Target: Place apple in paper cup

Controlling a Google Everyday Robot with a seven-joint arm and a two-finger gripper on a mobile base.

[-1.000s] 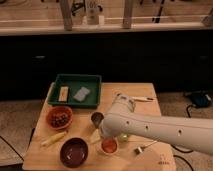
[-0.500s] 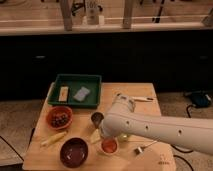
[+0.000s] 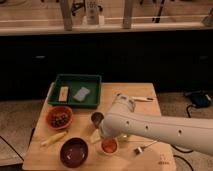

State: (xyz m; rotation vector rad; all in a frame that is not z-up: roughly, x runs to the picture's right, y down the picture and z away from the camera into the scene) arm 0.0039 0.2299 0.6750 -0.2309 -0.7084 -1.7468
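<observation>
The apple [image 3: 108,146] is a small reddish-orange round fruit near the table's front edge. It sits inside the pale rim of the paper cup [image 3: 101,150], which shows as a thin off-white ring around it. My white arm reaches in from the right and ends just above and left of the cup. The gripper [image 3: 103,134] is at that end, close over the cup and mostly hidden by the arm.
On the wooden table [image 3: 145,107]: a green tray [image 3: 75,81] holding a sponge and a yellow block, an orange bowl [image 3: 60,119] of dark pieces, a dark maroon bowl [image 3: 74,152], a dark grey metal cup [image 3: 97,118], a yellow banana-like piece [image 3: 53,139], and a utensil [image 3: 137,99].
</observation>
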